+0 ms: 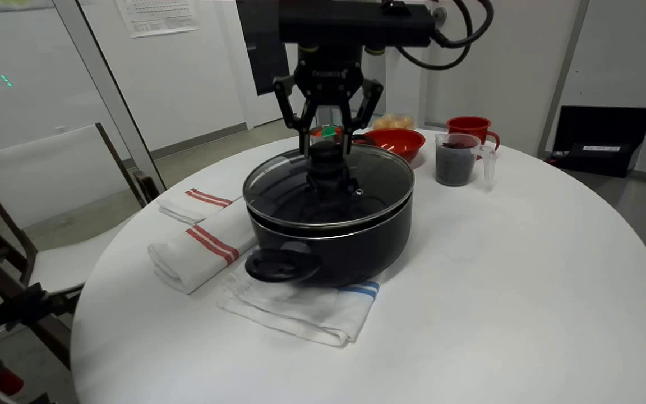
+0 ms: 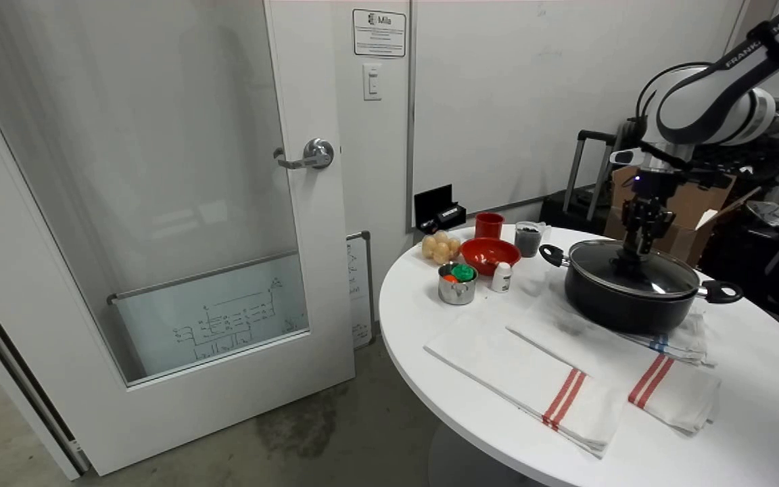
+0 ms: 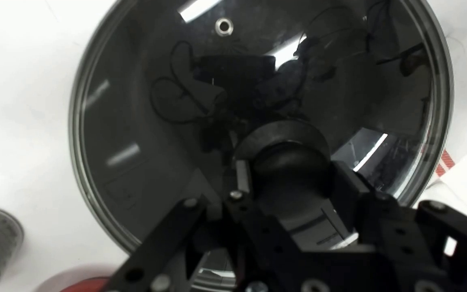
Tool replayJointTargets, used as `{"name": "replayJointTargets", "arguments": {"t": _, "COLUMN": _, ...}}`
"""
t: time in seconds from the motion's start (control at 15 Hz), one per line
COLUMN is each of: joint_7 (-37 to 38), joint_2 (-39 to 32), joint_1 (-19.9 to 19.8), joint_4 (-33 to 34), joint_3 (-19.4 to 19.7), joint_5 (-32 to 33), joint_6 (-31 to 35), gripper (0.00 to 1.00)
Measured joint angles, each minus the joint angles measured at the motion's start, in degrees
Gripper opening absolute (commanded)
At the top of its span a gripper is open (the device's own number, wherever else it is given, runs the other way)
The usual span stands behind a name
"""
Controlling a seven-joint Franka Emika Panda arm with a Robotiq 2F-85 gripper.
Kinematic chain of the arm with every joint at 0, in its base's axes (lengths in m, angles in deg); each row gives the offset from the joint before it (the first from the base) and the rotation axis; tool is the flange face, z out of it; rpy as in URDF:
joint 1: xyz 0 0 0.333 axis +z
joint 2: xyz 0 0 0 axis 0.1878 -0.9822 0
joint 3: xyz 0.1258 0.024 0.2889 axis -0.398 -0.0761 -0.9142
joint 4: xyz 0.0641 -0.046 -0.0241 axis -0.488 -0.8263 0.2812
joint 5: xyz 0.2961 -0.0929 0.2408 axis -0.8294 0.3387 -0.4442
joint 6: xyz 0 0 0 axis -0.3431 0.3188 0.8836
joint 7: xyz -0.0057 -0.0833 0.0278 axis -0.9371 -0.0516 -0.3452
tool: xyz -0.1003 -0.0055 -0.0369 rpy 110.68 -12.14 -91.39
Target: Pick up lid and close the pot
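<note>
Claw [image 1: 326,148] clamped on black knob [image 3: 292,166] of round glass lid [image 3: 233,101], over wide black pot [image 2: 623,308] | brown cardboard box [image 2: 697,203] beyond pot: in an exterior view only | lid-pot contact unclear

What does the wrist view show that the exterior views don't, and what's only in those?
Only the wrist view: several bar-shaped bright reflections in the glass of the lid.

Only the exterior views: the outer wall and side handles of the pot, blue stripes on a towel, and round beige things.

Both share the lid, the gripper with its fingers on either side of the knob, red towel stripes, the measuring cup and the red bowl, these last two cut off in the wrist view.
</note>
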Motion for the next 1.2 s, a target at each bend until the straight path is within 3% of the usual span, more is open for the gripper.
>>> {"name": "replayJointTargets", "arguments": {"t": 1.2, "joint_7": 1.17, "joint_2": 0.13, "joint_1": -0.71, "joint_4": -1.06, "joint_3": 0.23, "joint_5": -1.83, "joint_6": 0.51, "gripper": 0.25}}
